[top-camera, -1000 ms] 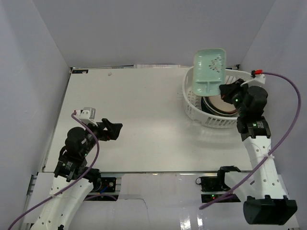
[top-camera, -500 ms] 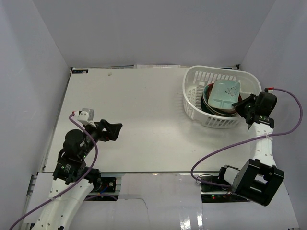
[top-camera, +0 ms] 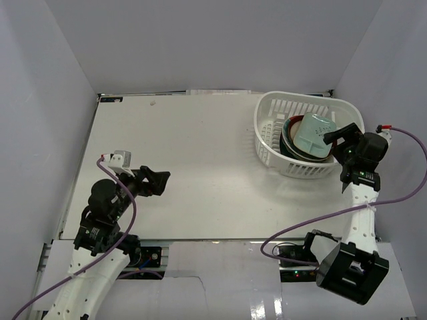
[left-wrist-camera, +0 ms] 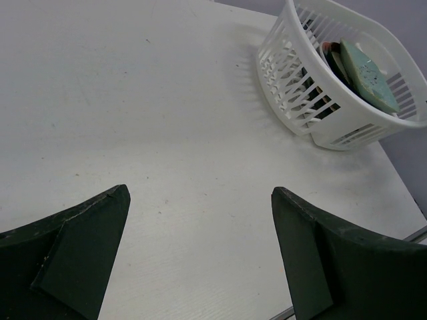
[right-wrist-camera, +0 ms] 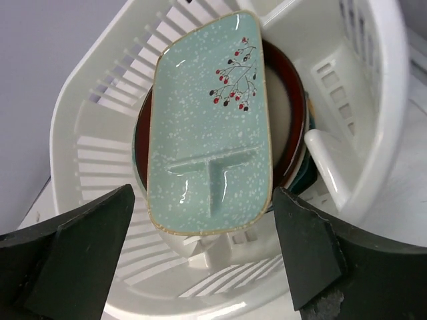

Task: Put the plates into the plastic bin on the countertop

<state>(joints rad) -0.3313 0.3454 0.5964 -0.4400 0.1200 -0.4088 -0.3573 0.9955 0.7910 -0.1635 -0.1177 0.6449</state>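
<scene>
The white plastic bin [top-camera: 273,143] stands at the back right of the countertop [top-camera: 200,160]. A pale-green rectangular plate [right-wrist-camera: 207,127] with a berry sprig lies tilted on a stack of plates [top-camera: 290,137] inside it; dark red and teal rims show beneath. The same plate [top-camera: 313,133] and the bin [right-wrist-camera: 93,153] show in both views. My right gripper [right-wrist-camera: 203,250] hovers open at the bin's right rim, apart from the plate. My left gripper [left-wrist-camera: 200,253] is open over bare countertop at the front left, far from the bin [left-wrist-camera: 320,93].
Pale grey walls close in the countertop on the left, back and right. A thin metal edge [left-wrist-camera: 417,233] runs along the front. Purple cables [top-camera: 313,220] trail from both arms near the front edge.
The right gripper carried the pale-green plate down into the bin, then opened and let it go; the plate now rests on the stack. The left arm has stayed still.
</scene>
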